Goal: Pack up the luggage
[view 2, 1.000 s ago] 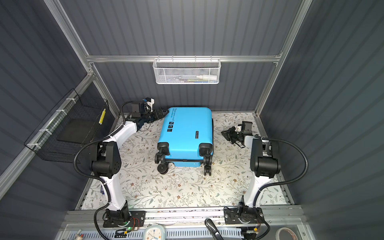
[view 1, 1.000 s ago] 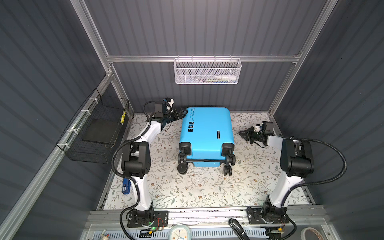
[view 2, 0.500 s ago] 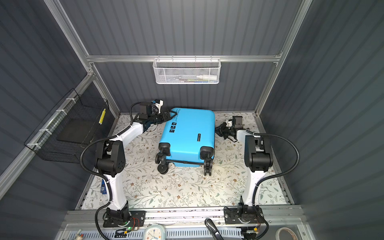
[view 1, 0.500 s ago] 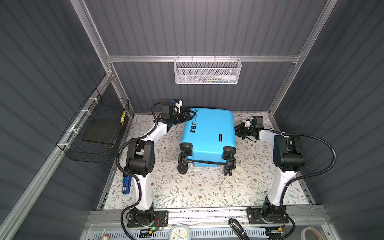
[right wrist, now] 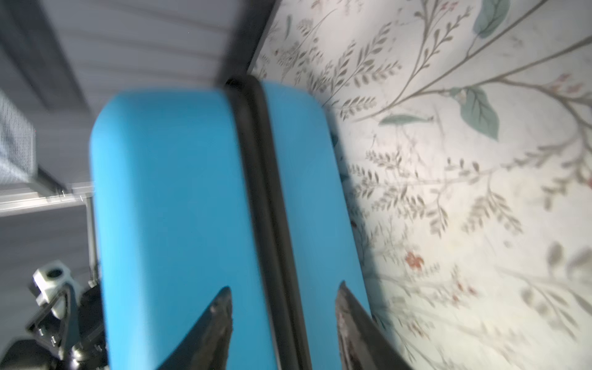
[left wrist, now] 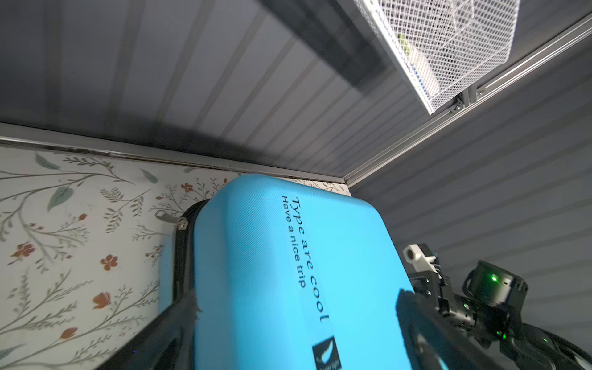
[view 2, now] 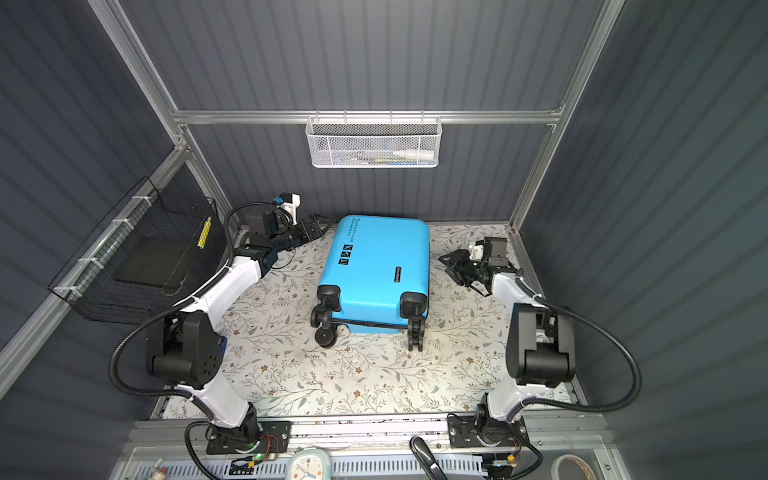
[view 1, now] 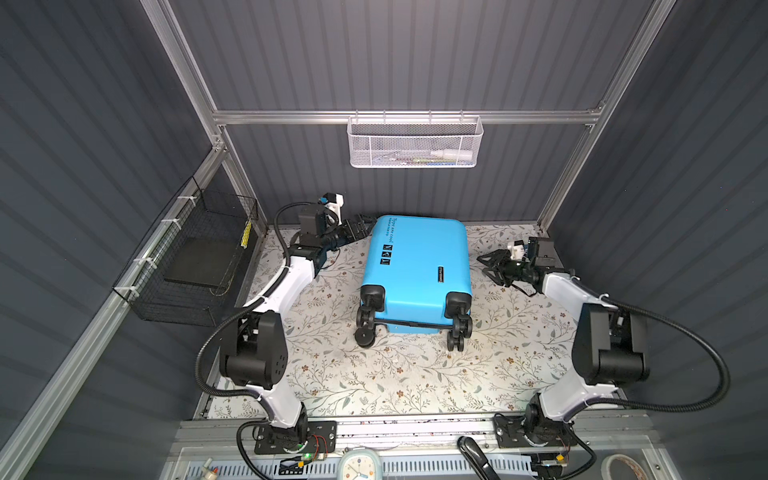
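Observation:
The luggage (view 1: 415,270) (view 2: 374,270), a bright blue closed suitcase, lies flat on the floral table with its black wheels toward the front. My left gripper (view 1: 360,226) (view 2: 316,226) is open at its back left corner. In the left wrist view the left gripper (left wrist: 296,296) has its fingers spread either side of the printed shell, and a grey zipper pull (left wrist: 169,218) lies at the seam. My right gripper (view 1: 487,266) (view 2: 449,266) is open and empty just off the suitcase's right side. In the right wrist view the right gripper (right wrist: 285,288) faces the black zipper seam (right wrist: 256,179).
A white mesh basket (view 1: 415,141) with small items hangs on the back wall. A black wire basket (view 1: 195,266) holding a dark flat thing hangs on the left wall. A clock (view 1: 359,469) and a tape roll (view 1: 619,469) sit below the front rail.
My right gripper was shut against the suitcase's right side half a second ago; it has opened and drawn back slightly. The left gripper has stayed open at the back left corner.

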`<state>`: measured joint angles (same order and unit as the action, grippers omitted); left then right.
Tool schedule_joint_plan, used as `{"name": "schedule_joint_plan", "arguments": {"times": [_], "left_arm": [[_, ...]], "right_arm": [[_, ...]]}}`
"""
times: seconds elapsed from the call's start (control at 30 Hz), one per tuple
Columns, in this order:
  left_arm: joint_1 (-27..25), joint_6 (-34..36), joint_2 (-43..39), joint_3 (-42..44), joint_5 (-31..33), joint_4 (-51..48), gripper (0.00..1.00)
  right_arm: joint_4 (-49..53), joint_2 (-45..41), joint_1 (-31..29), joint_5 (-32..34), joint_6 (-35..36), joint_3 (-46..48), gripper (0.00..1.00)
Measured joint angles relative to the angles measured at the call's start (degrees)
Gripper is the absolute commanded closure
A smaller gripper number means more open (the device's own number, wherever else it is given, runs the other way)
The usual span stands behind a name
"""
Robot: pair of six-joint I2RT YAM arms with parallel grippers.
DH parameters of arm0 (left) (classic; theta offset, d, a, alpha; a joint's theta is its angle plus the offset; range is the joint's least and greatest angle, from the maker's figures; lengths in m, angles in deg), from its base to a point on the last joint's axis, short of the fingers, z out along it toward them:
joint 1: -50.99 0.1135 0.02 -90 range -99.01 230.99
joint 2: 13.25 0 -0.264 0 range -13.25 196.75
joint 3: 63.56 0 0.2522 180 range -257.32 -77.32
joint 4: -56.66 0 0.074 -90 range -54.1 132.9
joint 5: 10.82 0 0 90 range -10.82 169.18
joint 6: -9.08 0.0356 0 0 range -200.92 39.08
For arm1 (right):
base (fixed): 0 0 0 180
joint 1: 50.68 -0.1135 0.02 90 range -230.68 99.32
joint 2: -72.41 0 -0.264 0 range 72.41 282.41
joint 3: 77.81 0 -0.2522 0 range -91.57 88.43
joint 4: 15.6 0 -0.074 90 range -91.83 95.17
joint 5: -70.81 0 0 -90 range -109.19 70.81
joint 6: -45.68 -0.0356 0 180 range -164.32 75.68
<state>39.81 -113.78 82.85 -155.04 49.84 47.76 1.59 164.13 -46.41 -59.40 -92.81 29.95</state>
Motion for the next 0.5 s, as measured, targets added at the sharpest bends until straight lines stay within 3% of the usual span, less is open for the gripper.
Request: {"name": "schedule_joint_plan", "arguments": {"times": [0.23, 0.37, 0.5], "left_arm": [[0.00, 0.28, -9.40, 12.48, -0.37, -0.81, 0.00], [-0.04, 0.61, -15.26, 17.77, -0.24, -2.01, 0.00], [-0.02, 0.66, -18.80, 19.63, -0.20, -2.16, 0.00]], "right_arm": [[6.91, -20.85, -5.35, 4.17, 2.75, 9.86, 0.30], [16.94, -34.67, -16.55, 13.29, 6.64, 10.29, 0.27], [25.79, -41.53, -27.15, 23.54, 8.24, 9.73, 0.24]]}}
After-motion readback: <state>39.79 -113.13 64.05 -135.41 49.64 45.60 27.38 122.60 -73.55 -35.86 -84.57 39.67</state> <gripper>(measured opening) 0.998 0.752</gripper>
